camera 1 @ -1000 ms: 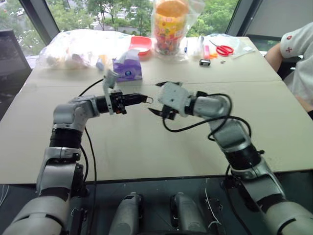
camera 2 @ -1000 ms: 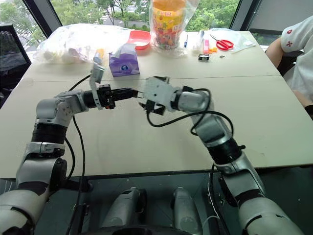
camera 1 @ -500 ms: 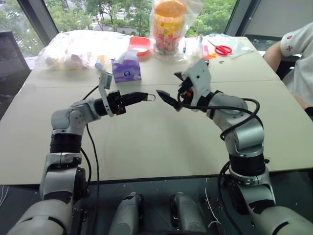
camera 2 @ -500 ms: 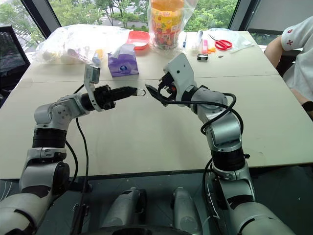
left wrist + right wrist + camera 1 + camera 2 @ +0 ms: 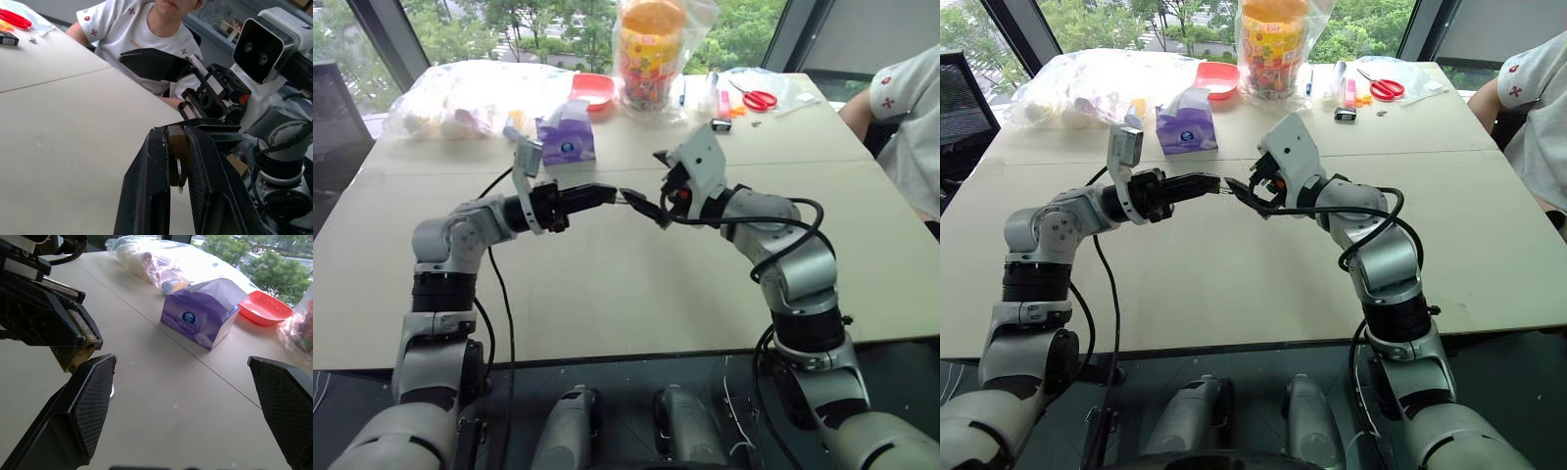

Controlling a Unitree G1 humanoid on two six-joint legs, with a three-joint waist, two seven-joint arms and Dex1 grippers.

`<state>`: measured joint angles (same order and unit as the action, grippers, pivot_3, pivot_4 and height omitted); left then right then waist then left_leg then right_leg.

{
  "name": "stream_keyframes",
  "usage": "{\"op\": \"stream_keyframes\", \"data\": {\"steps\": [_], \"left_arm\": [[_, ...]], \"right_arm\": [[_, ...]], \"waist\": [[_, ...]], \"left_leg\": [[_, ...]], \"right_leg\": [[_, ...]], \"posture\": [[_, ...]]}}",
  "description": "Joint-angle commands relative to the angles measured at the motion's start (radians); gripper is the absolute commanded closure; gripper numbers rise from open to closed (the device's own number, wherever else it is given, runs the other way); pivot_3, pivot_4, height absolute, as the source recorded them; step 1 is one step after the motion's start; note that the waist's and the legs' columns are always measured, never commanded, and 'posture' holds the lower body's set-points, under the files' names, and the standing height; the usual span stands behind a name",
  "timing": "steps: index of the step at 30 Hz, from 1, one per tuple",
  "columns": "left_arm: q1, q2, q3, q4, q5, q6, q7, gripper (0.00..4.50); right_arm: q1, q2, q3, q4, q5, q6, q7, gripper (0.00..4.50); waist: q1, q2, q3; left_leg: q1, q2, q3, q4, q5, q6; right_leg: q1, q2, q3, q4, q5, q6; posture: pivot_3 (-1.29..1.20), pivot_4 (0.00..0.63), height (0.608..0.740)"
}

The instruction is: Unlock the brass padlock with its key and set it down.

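Note:
My left gripper point(image 5: 605, 194) reaches level toward the right above the table, shut on the brass padlock point(image 5: 176, 149). The small golden body is pinched between the two black fingers, with its thin silvery shackle point(image 5: 179, 172) showing at the fingertips. In the right wrist view the brass padlock point(image 5: 73, 357) sits under the left fingertips. My right gripper point(image 5: 651, 186) faces it from the right, open wide and holding nothing. Its lower finger point(image 5: 641, 207) reaches almost to the left gripper's tip. The key is out of view.
A purple tissue box point(image 5: 567, 140), a red bowl point(image 5: 595, 88), clear plastic bags point(image 5: 460, 98), a bagged colourful tub point(image 5: 653, 49) and red scissors point(image 5: 762, 99) lie along the far side of the beige table point(image 5: 607, 294). A person in a white shirt point(image 5: 911, 108) sits at the right edge.
The right wrist has rolled over and risen, and its open fingers have closed in on the padlock at the left gripper's tip. The left gripper has risen a little, still holding the padlock.

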<state>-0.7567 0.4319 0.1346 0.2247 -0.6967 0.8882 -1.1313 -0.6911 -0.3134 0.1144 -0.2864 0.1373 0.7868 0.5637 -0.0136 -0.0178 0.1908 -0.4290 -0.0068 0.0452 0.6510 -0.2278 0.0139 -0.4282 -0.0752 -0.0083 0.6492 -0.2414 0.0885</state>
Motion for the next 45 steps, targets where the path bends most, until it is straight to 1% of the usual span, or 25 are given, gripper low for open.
{"op": "stream_keyframes", "data": {"steps": [1,7,11,12,13,16,18,19,20,22,24,27,31,33,34,35,39,40,42,45], "left_arm": [[0.003,0.024,0.001,-0.065,-0.034,-0.001,-0.024,4.32],[-0.012,0.036,0.001,-0.032,-0.023,-0.023,-0.025,4.32],[-0.016,0.030,-0.007,-0.004,-0.005,-0.045,-0.015,4.32],[-0.017,0.020,-0.011,0.011,0.005,-0.055,0.000,4.32],[-0.017,0.005,-0.015,0.028,0.015,-0.059,0.021,4.32],[-0.018,-0.031,-0.028,0.059,0.042,-0.074,0.068,4.32],[-0.027,-0.074,-0.039,0.107,0.080,-0.102,0.132,4.32],[-0.029,-0.084,-0.040,0.120,0.091,-0.110,0.148,4.32],[-0.042,-0.109,-0.047,0.159,0.104,-0.103,0.179,4.32],[-0.082,-0.194,-0.065,0.280,0.131,-0.081,0.248,4.32],[-0.106,-0.240,-0.081,0.344,0.156,-0.095,0.263,4.32],[-0.149,-0.292,-0.108,0.436,0.193,-0.130,0.257,4.32],[-0.203,-0.320,-0.121,0.581,0.253,-0.183,0.262,4.32],[-0.219,-0.327,-0.124,0.644,0.279,-0.221,0.242,3.49],[-0.225,-0.328,-0.123,0.667,0.288,-0.231,0.235,3.24],[-0.232,-0.327,-0.120,0.689,0.296,-0.237,0.232,2.77],[-0.249,-0.306,-0.132,0.721,0.338,-0.237,0.224,1.11],[-0.249,-0.289,-0.119,0.711,0.334,-0.224,0.225,0.75],[-0.229,-0.242,-0.104,0.651,0.337,-0.225,0.231,0.75],[-0.132,-0.136,-0.105,0.418,0.340,-0.223,0.216,0.75]], "right_arm": [[-0.005,-0.004,-0.010,-0.015,0.029,0.002,0.001,0.05],[0.020,-0.038,-0.007,-0.052,0.116,0.082,0.061,0.05],[0.024,-0.065,-0.013,-0.053,0.114,0.081,0.050,0.05],[0.027,-0.096,-0.019,-0.044,0.095,0.066,0.046,0.05],[0.041,-0.155,-0.007,-0.036,0.054,0.032,0.055,0.05],[0.086,-0.287,0.037,-0.029,-0.020,-0.048,0.085,0.05],[0.128,-0.348,0.033,-0.054,-0.003,-0.049,0.129,0.05],[0.138,-0.360,0.030,-0.062,0.005,-0.048,0.140,0.05],[0.156,-0.370,0.008,-0.098,0.050,-0.012,0.167,0.05],[0.213,-0.412,-0.016,-0.202,0.135,0.070,0.233,0.05],[0.247,-0.444,-0.013,-0.261,0.169,0.102,0.262,0.05],[0.267,-0.450,0.005,-0.305,0.181,0.139,0.241,0.05],[0.270,-0.437,0.005,-0.313,0.192,0.169,0.209,0.05],[0.278,-0.432,0.000,-0.299,0.197,0.171,0.196,0.00],[0.281,-0.432,0.000,-0.293,0.197,0.168,0.192,0.00],[0.281,-0.432,-0.003,-0.284,0.195,0.167,0.184,0.00],[0.280,-0.427,-0.013,-0.278,0.207,0.172,0.166,0.00],[0.284,-0.430,-0.012,-0.279,0.208,0.170,0.164,0.00],[0.296,-0.436,-0.013,-0.281,0.210,0.167,0.160,0.00],[0.316,-0.443,-0.028,-0.275,0.212,0.162,0.152,0.00]], "waist": [[0.000,0.000,0.000],[0.000,0.000,0.000],[0.000,0.000,0.000],[0.000,0.000,0.000],[0.003,0.000,0.000],[0.012,0.000,0.000],[0.012,0.000,0.000],[0.015,-0.001,0.000],[0.016,-0.001,0.000],[0.022,-0.001,0.000],[0.026,-0.001,0.001],[0.022,-0.002,0.001],[0.023,-0.002,0.001],[0.024,-0.002,0.001],[0.025,-0.002,0.001],[0.025,-0.002,0.001],[0.026,-0.002,0.001],[0.026,-0.002,0.001],[0.020,-0.002,0.001],[-0.001,-0.002,0.001]], "left_leg": [[0.000,0.000,0.000,0.000,0.000,0.000],[0.000,0.000,0.000,0.000,0.000,0.000],[0.000,0.000,0.000,0.000,0.000,0.000],[0.000,0.000,0.000,0.000,0.000,0.000],[0.000,0.000,0.000,0.000,0.000,0.000],[0.000,-0.002,0.000,0.000,0.000,0.001],[-0.001,-0.002,0.001,0.000,-0.001,0.002],[-0.001,-0.002,0.001,0.000,-0.001,0.002],[-0.001,-0.002,0.001,0.000,-0.001,0.002],[-0.001,-0.002,0.001,0.000,-0.001,0.002],[-0.001,-0.001,0.000,0.001,-0.001,0.002],[-0.001,-0.001,0.001,0.001,-0.001,0.002],[-0.001,0.000,0.001,0.002,-0.001,0.002],[-0.001,0.000,0.001,0.002,-0.001,0.002],[-0.001,0.000,0.001,0.002,-0.001,0.002],[-0.001,0.000,0.001,0.002,-0.001,0.002],[-0.002,0.000,0.001,0.002,-0.001,0.002],[-0.002,0.000,0.001,0.003,-0.001,0.002],[-0.002,0.000,0.001,0.003,-0.001,0.002],[-0.002,0.000,0.000,0.002,-0.001,0.002]], "right_leg": [[0.000,0.000,0.000,0.000,0.000,0.000],[0.000,0.000,0.000,0.000,0.000,0.000],[0.000,0.000,0.000,0.000,0.000,0.000],[0.000,0.000,0.000,0.000,0.000,0.000],[0.000,0.000,0.000,-0.001,0.000,0.000],[0.001,-0.002,-0.001,-0.003,0.000,0.000],[0.001,-0.002,0.000,-0.004,0.000,0.000],[0.001,-0.002,0.000,-0.005,0.000,0.000],[0.001,-0.002,0.000,-0.005,0.000,0.000],[0.001,-0.002,0.000,-0.004,0.000,0.000],[0.001,0.000,-0.001,-0.004,0.000,0.001],[0.001,0.002,0.000,-0.004,0.000,0.001],[0.001,0.001,0.000,-0.004,0.000,0.000],[0.001,0.001,0.000,-0.004,0.000,0.000],[0.001,0.000,0.000,-0.004,0.000,0.000],[0.001,0.000,0.000,-0.004,0.000,0.000],[0.001,-0.001,-0.001,-0.005,0.000,0.000],[0.001,-0.001,0.000,-0.005,0.000,0.000],[0.001,-0.001,0.000,-0.005,0.000,0.000],[0.000,-0.001,0.001,-0.004,0.000,0.000]], "posture": [[0.00,0.150,0.740],[0.00,0.150,0.740],[0.00,0.150,0.740],[0.00,0.150,0.740],[0.00,0.150,0.740],[0.00,0.150,0.740],[0.00,0.150,0.740],[0.00,0.150,0.740],[0.00,0.150,0.740],[0.00,0.150,0.740],[0.00,0.150,0.740],[0.00,0.150,0.740],[0.00,0.150,0.740],[0.00,0.150,0.740],[0.00,0.150,0.740],[0.00,0.150,0.740],[0.00,0.150,0.740],[0.00,0.150,0.740],[0.00,0.150,0.740],[0.00,0.150,0.740]]}}
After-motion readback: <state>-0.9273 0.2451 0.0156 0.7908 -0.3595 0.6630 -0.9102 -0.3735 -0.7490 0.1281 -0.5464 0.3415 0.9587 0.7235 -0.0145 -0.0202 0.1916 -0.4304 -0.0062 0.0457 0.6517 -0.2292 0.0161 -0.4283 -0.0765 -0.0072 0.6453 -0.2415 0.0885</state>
